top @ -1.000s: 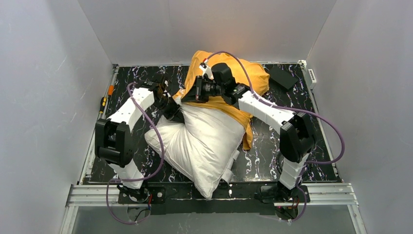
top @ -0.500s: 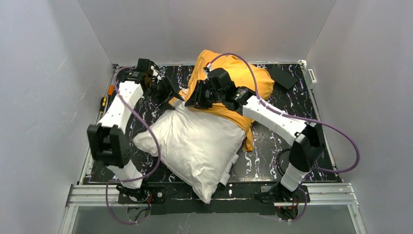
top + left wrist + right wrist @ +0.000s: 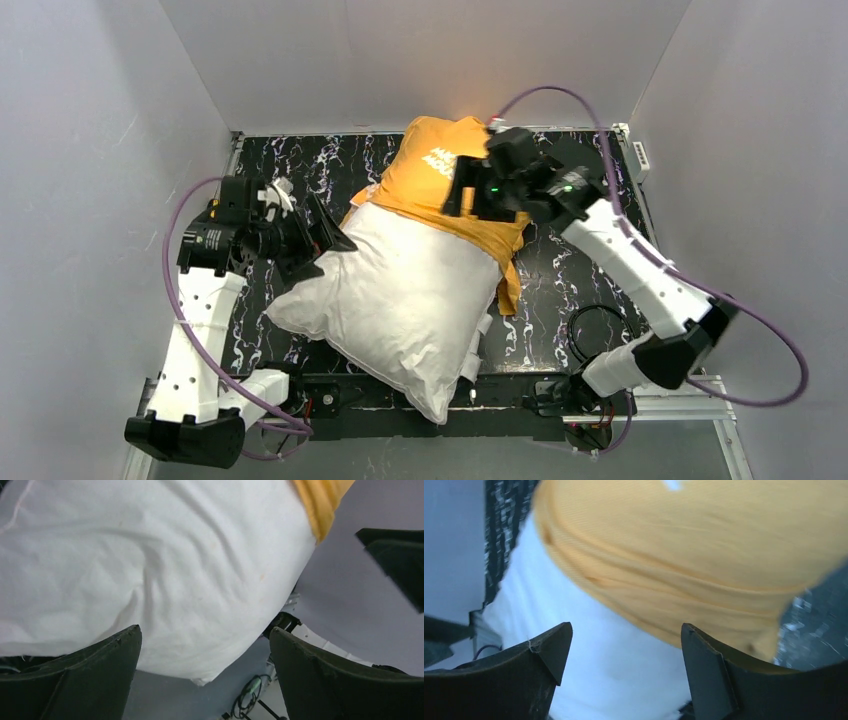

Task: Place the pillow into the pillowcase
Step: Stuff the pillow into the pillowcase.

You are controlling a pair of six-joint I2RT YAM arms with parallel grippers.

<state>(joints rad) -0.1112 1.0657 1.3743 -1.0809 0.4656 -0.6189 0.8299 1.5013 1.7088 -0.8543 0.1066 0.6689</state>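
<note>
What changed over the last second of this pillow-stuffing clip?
Both claws opened and drew back. The left claw swung left, away from the large off-white fabric pillow. The right claw moved right and farther back over the bright orange fabric pillowcase, which settled with its white lettering now showing. Unchanged: the pillow's far end stays in the case, the rest outside.

Plump off-white pillow, creased, lying diagonally, straight ahead of the left gripper. Far end tucked inside bright orange pillowcase, white lettering facing up, wrinkled rim bunched across the pillow right in front of the right gripper.
</note>
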